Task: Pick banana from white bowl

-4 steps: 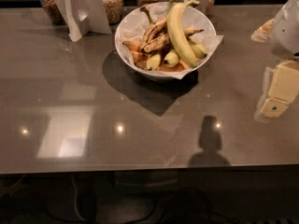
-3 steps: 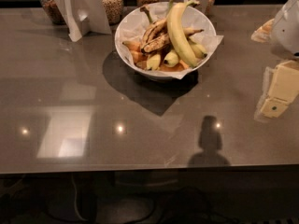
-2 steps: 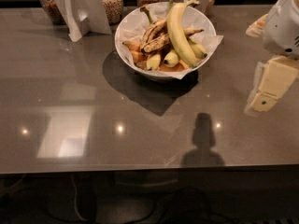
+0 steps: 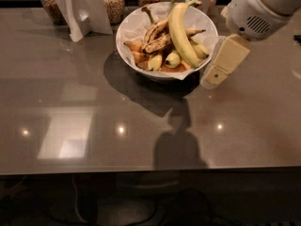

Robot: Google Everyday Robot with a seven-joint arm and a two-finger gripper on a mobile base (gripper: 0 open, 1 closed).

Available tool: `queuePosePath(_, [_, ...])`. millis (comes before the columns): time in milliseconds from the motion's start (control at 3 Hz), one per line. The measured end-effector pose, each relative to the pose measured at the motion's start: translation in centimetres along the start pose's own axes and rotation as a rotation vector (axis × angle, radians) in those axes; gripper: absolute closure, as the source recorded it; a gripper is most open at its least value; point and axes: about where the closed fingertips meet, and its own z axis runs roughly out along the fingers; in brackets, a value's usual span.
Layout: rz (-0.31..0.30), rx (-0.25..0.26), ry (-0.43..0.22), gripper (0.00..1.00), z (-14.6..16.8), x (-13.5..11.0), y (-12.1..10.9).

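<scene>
A long bright yellow banana (image 4: 179, 34) with a greenish stem lies on top of the fruit in the white bowl (image 4: 133, 23), which is lined with crumpled white paper. Brown-spotted bananas (image 4: 157, 37) and short stubby yellow ones (image 4: 173, 58) lie under and beside it. My gripper (image 4: 217, 68) hangs from the white arm housing (image 4: 256, 8) just right of the bowl's rim, above the table and apart from the banana.
The bowl stands at the back middle of a glossy grey table (image 4: 94, 121). Glass jars of grain (image 4: 113, 1) and a white folded card stand (image 4: 82, 8) line the back edge. The table's front edge runs along the bottom.
The arm and gripper have moved left from the table's right side, up to the right rim of the bowl. The bowl and fruit have not moved.
</scene>
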Motion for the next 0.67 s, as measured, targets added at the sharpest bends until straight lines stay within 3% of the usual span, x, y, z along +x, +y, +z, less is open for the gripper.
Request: queuePosePath(667, [0.134,0.055,-0.158,0.21,2.5,-4.8,-4.7])
